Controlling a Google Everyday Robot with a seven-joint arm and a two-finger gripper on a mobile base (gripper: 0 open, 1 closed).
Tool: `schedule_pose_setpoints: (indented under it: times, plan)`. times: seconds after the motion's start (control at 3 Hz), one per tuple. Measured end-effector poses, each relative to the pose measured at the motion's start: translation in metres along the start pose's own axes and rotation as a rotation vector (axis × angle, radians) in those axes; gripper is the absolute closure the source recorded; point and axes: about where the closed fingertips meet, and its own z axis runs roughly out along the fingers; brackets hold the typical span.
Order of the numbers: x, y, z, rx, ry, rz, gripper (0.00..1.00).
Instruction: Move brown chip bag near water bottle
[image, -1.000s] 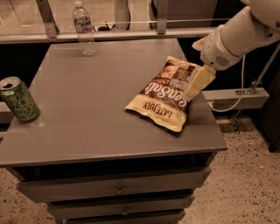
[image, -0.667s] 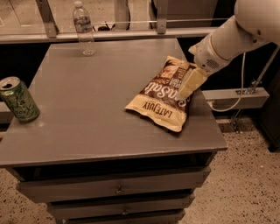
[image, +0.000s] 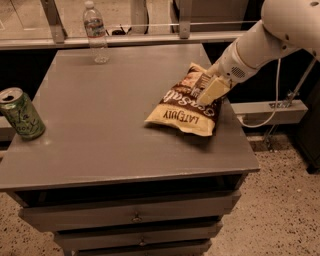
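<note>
The brown chip bag (image: 179, 109) lies flat on the right side of the grey table (image: 100, 135), its "LATE JULY" end toward the front. The water bottle (image: 95, 32) stands upright at the table's far edge, left of centre, well apart from the bag. My gripper (image: 211, 90) reaches in from the upper right on a white arm and sits over the bag's far right part, touching or just above it.
A green drink can (image: 21, 114) stands near the table's left edge. Drawers (image: 135, 216) are below the tabletop. A rail with posts (image: 150, 37) runs behind the table. A cable and a ledge (image: 272, 112) are to the right.
My gripper has moved left from beside the bag's right edge to over the bag. The bag's front edge has shifted back a little; the bottle and the can have not moved.
</note>
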Motion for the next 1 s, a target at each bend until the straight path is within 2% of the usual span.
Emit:
schedule_pose_setpoints:
  times: [0.33, 0.67, 1.0]
  plan:
    - [-0.007, -0.001, -0.01, 0.001, -0.013, 0.008, 0.72]
    - [-0.024, -0.006, -0.052, 0.05, -0.062, 0.004, 1.0]
    - [-0.032, -0.014, -0.093, 0.105, -0.109, 0.007, 1.0]
